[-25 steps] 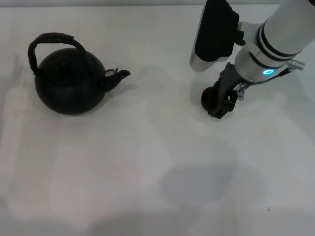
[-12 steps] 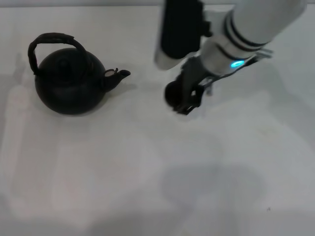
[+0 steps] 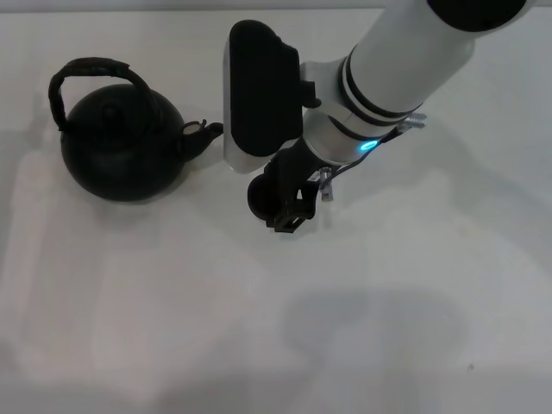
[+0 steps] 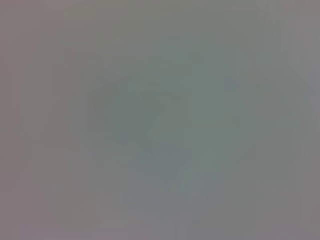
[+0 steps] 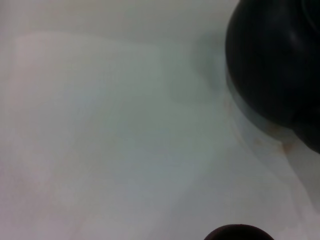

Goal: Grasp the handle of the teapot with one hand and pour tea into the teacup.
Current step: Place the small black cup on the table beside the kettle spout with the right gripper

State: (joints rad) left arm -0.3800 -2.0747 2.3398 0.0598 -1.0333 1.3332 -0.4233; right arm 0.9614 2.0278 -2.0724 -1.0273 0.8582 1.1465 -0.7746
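Here the teacup (image 3: 261, 197) sits in the right gripper (image 3: 285, 205), whose fingers are clamped on it just above the white table (image 3: 388, 285), near the teapot (image 3: 121, 147) and on its spout side. The spout (image 3: 207, 134) points toward the cup, so the pot's long axis runs from the arched handle (image 3: 90, 73) at its far-left side across to the cup. The left gripper is not in view, though the handle lies on that arm's side.
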